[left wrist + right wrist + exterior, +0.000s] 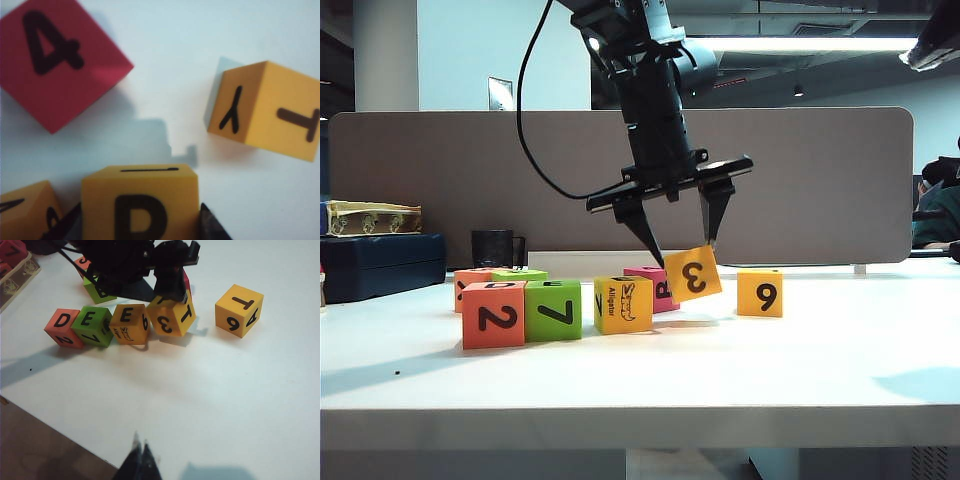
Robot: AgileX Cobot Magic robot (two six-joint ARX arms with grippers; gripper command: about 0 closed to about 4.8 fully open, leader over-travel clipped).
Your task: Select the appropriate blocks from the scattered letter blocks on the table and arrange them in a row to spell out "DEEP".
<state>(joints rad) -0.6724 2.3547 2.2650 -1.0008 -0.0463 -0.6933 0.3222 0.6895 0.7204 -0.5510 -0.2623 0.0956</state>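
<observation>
The left gripper (682,240) had its jaws clamped on the tilted yellow-orange foam cube marked 3 (693,273), just above the white surface (740,370) beside the alligator cube (623,304). The right gripper (139,457), jaws together, hung apart.

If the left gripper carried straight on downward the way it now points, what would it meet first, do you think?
The left gripper, shut on the tilted yellow-orange 3 block, points down at the table. The block's lower corner would probably meet bare tabletop first, just right of the alligator block; depth is unclear.
</observation>
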